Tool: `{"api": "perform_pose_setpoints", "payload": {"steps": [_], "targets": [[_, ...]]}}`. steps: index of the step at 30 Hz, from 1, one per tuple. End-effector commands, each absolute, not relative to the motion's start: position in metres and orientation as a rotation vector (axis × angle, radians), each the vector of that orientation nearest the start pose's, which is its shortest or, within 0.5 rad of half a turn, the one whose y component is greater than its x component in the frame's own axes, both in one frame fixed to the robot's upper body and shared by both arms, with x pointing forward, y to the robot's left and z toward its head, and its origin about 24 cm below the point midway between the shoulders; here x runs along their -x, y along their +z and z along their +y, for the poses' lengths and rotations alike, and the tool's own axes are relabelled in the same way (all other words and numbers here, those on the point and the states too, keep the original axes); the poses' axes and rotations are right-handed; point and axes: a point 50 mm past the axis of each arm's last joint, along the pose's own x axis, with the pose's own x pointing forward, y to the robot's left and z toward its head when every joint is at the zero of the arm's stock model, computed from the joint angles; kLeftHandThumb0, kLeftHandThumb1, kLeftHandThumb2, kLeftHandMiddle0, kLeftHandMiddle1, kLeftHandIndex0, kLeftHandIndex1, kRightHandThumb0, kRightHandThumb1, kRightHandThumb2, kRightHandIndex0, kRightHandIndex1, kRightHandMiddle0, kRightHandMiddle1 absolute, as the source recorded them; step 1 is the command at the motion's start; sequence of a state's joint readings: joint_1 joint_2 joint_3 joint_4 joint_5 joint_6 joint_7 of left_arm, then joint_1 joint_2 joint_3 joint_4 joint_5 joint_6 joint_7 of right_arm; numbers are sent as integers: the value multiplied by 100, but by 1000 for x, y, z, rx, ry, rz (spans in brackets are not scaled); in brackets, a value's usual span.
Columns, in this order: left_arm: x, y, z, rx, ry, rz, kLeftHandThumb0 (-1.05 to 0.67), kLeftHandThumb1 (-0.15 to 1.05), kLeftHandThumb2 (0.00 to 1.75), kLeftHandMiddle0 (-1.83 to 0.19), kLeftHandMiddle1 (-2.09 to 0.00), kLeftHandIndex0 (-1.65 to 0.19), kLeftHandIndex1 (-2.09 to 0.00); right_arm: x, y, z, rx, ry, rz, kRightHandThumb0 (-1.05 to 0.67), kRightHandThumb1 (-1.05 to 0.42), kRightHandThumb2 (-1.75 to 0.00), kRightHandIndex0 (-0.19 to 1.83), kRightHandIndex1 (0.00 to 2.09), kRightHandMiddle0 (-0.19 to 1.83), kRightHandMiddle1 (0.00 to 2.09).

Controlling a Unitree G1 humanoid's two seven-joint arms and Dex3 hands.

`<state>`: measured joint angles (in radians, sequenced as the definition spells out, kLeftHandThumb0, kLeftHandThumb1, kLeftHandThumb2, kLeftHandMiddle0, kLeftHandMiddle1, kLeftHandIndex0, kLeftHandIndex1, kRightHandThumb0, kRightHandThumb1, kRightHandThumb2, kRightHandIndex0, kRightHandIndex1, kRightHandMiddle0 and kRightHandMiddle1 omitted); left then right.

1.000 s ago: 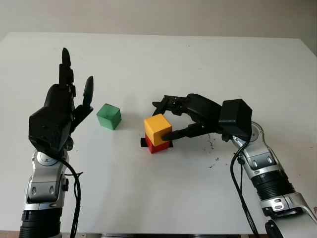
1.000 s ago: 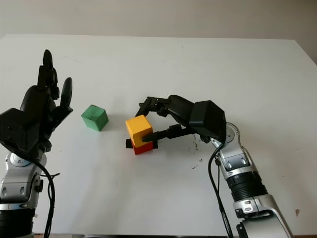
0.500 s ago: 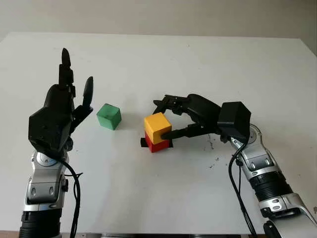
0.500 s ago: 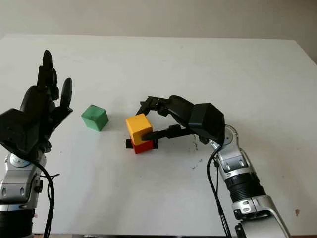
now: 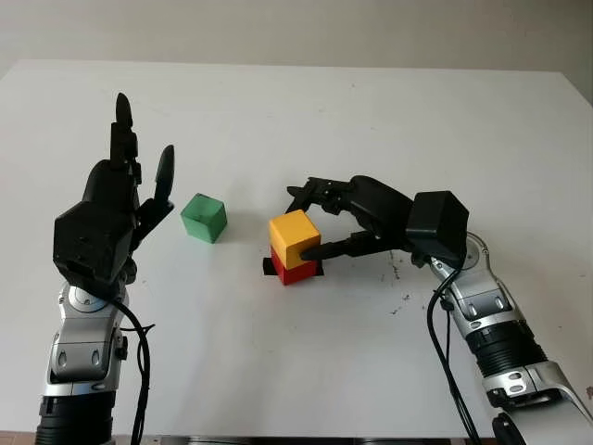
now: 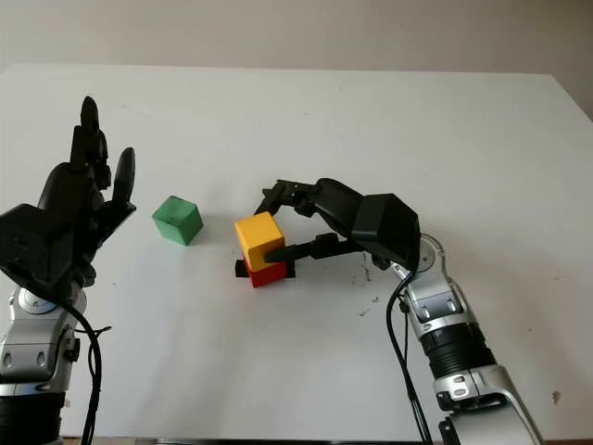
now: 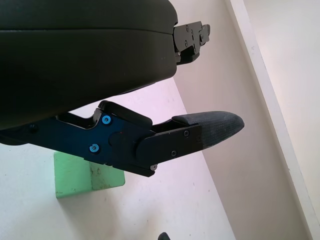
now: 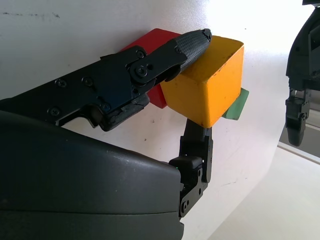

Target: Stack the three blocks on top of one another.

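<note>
Right hand (image 5: 315, 225): black three-finger hand, fingers closed around the yellow cube-shaped block (image 5: 295, 239); one fingertip (image 8: 196, 39) lies on a side face, the others reach round the far side.
Yellow block: within the right hand's fingers, sitting on the red cube-shaped block (image 5: 297, 272), turned slightly askew to it.
Red block: directly under the yellow one, on a small black mark on the table.
Left hand (image 5: 116, 209): black, open, raised above the table, holding nothing.
Green cube-shaped block (image 5: 204, 218): on the table just beside the left hand, between the two hands, apart from the stack.
Surface: white tabletop (image 5: 306, 371); small dark specks near the right wrist.
Room: pale wall behind the table's far edge.
Count: three blocks, two hands.
</note>
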<state>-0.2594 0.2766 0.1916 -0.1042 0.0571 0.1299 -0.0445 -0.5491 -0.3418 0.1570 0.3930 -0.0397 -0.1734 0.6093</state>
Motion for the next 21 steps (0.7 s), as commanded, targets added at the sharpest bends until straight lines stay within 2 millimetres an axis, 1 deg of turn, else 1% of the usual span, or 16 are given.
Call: {"api": "perform_pose_setpoints", "payload": {"steps": [1,10,13,21], "targets": [[-289,145,223,-313,122,-261,-66,105,64,19,0,19,0,-335,112,-135,516,757,-165,-56,-93,-5,20,5,48,123],[-290,145,223,-317,121,-259,-66,105,65,19,0,19,0,-335,112,-135,513,754,-159,-57,-94,-5,20,5,47,122],[-290,144,223,-319,122,-258,-65,105,65,19,0,19,0,-335,111,-135,504,757,-157,-54,-93,-5,20,5,46,122],[-290,145,224,-318,120,-262,-65,105,65,19,0,19,0,-336,113,-135,521,746,-161,-54,-94,-6,19,5,46,122]]}}
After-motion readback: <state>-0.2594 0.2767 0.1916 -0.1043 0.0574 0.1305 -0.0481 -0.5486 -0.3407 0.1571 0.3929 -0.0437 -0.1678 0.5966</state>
